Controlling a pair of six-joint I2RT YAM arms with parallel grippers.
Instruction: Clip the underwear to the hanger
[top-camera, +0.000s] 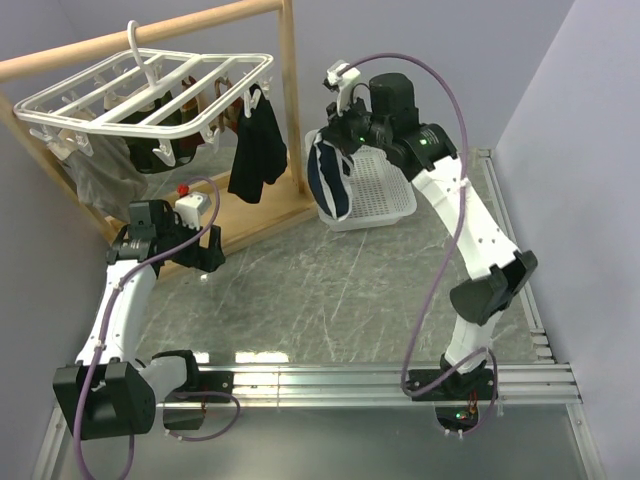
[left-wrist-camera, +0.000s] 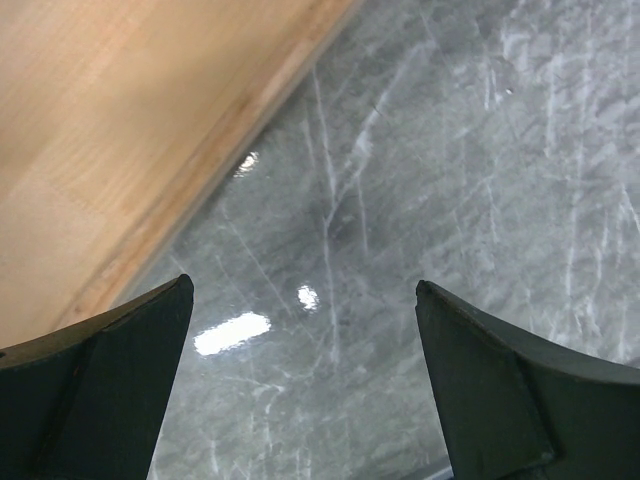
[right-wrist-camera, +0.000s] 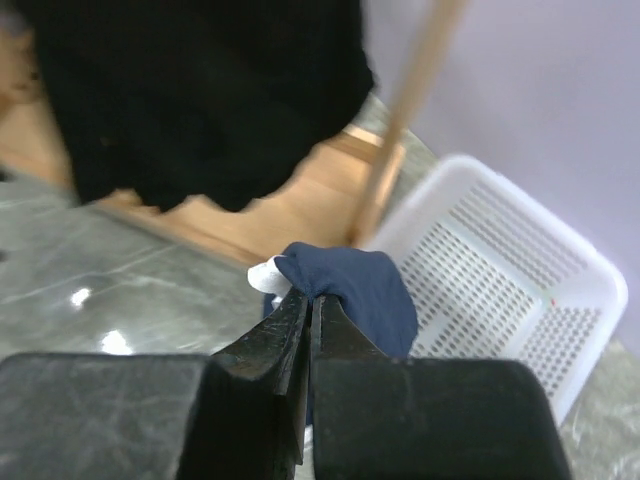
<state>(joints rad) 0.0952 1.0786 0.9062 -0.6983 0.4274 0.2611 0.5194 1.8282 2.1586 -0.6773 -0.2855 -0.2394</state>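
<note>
Navy underwear (top-camera: 328, 178) with white trim hangs from my right gripper (top-camera: 338, 140), raised beside the white basket. In the right wrist view the jaws of that gripper (right-wrist-camera: 311, 293) are shut on a bunched fold of the underwear (right-wrist-camera: 355, 285). The white grid hanger (top-camera: 150, 90) hangs from the wooden rail at the upper left, clips dangling beneath it. Low over the table near the stand's base, my left gripper (top-camera: 215, 250) is open; its fingers (left-wrist-camera: 110, 370) hold nothing, only marble shows between them (left-wrist-camera: 305, 300).
A black garment (top-camera: 257, 150) and darker and beige cloths (top-camera: 110, 170) are clipped under the hanger. The wooden stand's post (top-camera: 291, 95) and base board (left-wrist-camera: 110, 140) lie between the arms. The white perforated basket (top-camera: 378, 195) sits at the back right. Walls close both sides.
</note>
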